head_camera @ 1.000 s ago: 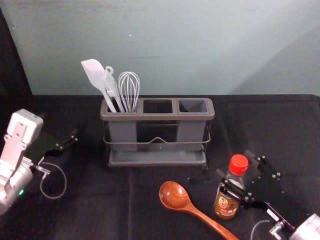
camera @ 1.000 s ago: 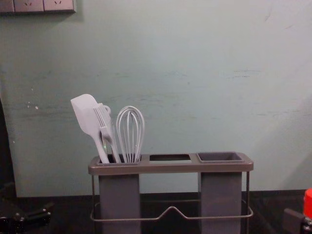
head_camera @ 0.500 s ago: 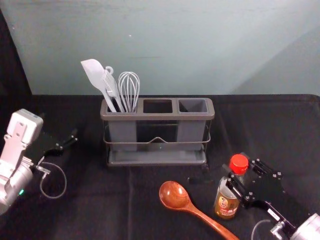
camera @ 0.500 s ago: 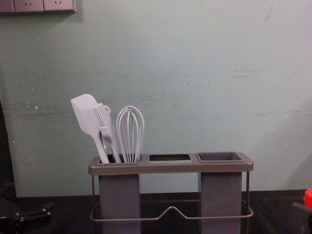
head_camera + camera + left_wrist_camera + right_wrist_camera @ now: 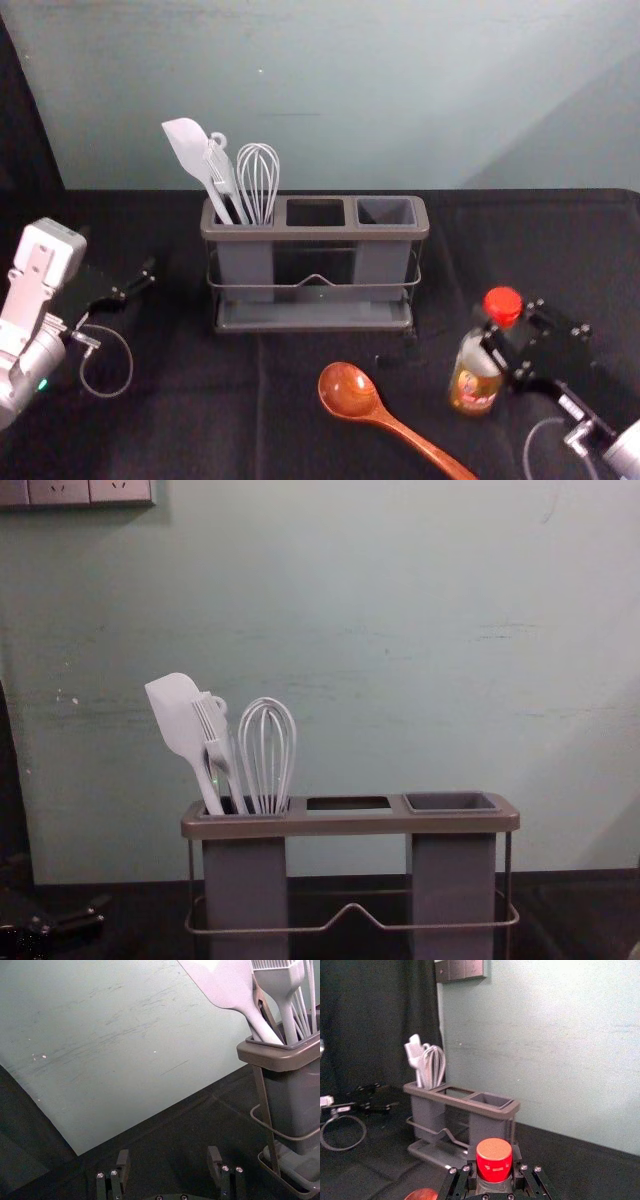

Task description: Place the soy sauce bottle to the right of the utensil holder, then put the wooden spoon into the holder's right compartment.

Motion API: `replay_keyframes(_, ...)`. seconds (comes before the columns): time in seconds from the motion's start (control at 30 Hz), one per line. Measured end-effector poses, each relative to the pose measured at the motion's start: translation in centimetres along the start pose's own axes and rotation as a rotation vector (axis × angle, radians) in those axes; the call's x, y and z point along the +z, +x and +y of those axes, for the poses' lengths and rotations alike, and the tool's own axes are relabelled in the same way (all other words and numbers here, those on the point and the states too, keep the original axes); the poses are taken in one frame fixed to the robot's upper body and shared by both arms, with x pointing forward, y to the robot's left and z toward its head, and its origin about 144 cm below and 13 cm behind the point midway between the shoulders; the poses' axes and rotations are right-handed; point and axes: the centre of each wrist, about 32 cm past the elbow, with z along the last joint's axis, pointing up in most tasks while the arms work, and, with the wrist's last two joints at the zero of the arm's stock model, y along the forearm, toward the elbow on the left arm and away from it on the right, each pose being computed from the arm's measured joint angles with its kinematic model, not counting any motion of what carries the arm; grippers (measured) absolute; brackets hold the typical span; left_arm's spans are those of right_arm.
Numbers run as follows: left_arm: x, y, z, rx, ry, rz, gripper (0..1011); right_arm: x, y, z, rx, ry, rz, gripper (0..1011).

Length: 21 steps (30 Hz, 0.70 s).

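The soy sauce bottle [image 5: 474,385], red-capped and nearly upright, is right of the wooden spoon [image 5: 348,390] in the head view. My right gripper [image 5: 507,350] is closed around its upper part. In the right wrist view the red cap [image 5: 494,1160] rises between the fingers of that gripper [image 5: 494,1177]. The grey utensil holder [image 5: 315,235] stands farther back, its right compartment [image 5: 386,212] empty. The spoon lies on the black cloth, handle toward the front right. My left gripper [image 5: 142,284] is parked at the left, and the left wrist view has it [image 5: 169,1157] open and empty.
A white spatula [image 5: 190,150], a brush and a whisk [image 5: 258,180] stand up from the holder's left compartment. Black cloth [image 5: 530,240] stretches along the holder's right side, and a pale wall [image 5: 400,90] rises behind.
My right gripper has closed on the bottle, and both have shifted right and somewhat away from the front edge. The cap has left the chest view. The left arm and spoon are unmoved.
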Motion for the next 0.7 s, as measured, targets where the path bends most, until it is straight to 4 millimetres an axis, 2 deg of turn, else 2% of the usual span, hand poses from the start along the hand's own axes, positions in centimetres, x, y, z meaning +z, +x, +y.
replay_keyframes(0.37,0.0,0.0,0.0,0.000,0.000,0.000,1011,1.0,3.4,1.6,-0.031,0.016,-0.005,382)
replay_keyframes(0.7,0.0,0.0,0.0,0.000,0.000,0.000,1012,0.0,6.2,5.0,-0.009,0.022,-0.002,382)
